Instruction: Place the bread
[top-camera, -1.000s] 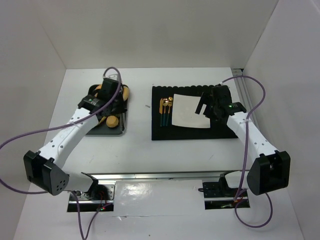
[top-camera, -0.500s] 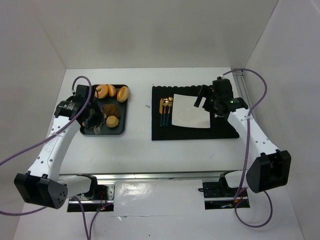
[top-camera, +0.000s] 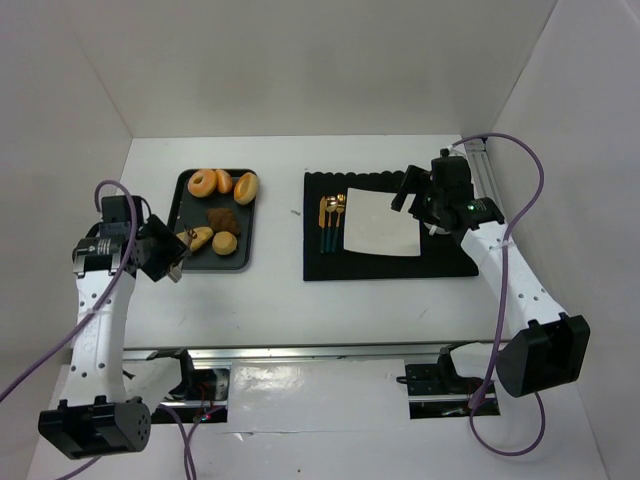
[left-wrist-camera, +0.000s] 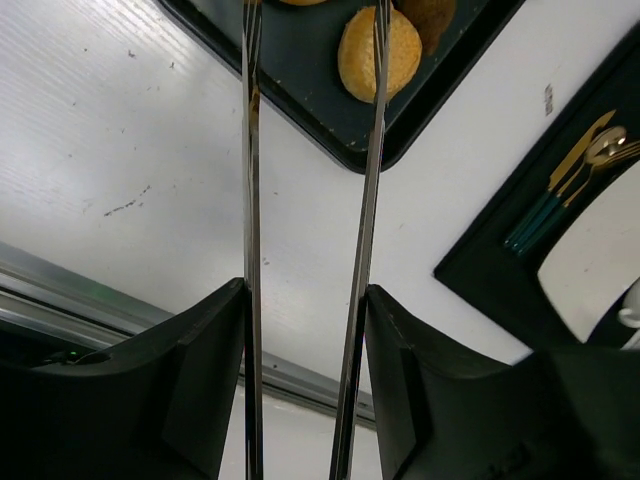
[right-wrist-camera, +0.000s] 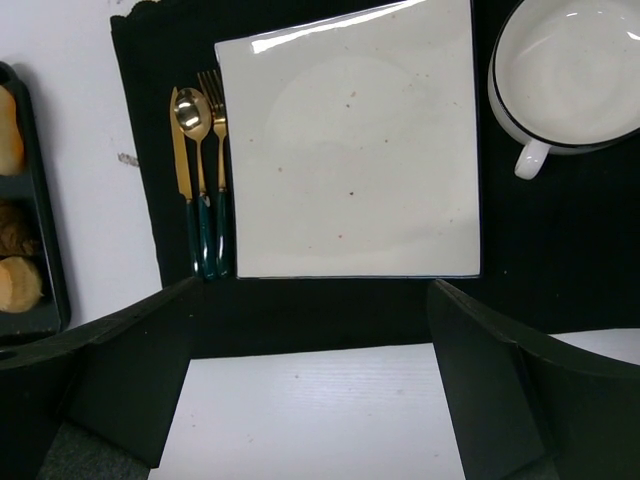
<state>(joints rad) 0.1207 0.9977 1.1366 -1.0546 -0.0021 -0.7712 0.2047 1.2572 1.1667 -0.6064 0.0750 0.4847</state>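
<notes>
Swung left to the tray's left rim within the last second: the left arm (top-camera: 100, 300). From the right arm (top-camera: 505, 280), only a small shift toward the back.

On the white table, right of centre, a black mat (top-camera: 390, 265). On the mat, a white square plate (top-camera: 380, 225), with a white handled bowl (right-wrist-camera: 565, 70) just beside its far right corner. Along the plate's left edge, gold cutlery (top-camera: 331, 222) with teal handles.

At left, the dark tray, with orange donuts (top-camera: 204, 182) along its far edge, a dark brown pastry (top-camera: 222, 218) in the middle and a round bun (top-camera: 224, 243) nearer.

Left end effector (top-camera: 178, 245): long thin metal blades parallel and spread apart, pinching nothing, tips reaching over the tray's left rim.

Right end effector (right-wrist-camera: 314, 300): dark fingers wide apart above the mat's near edge, gripping nothing.

Bread (top-camera: 200, 237): lying in the tray near its left rim, just left of the round bun, at the blade tips. Contact with the blades not discernible.
</notes>
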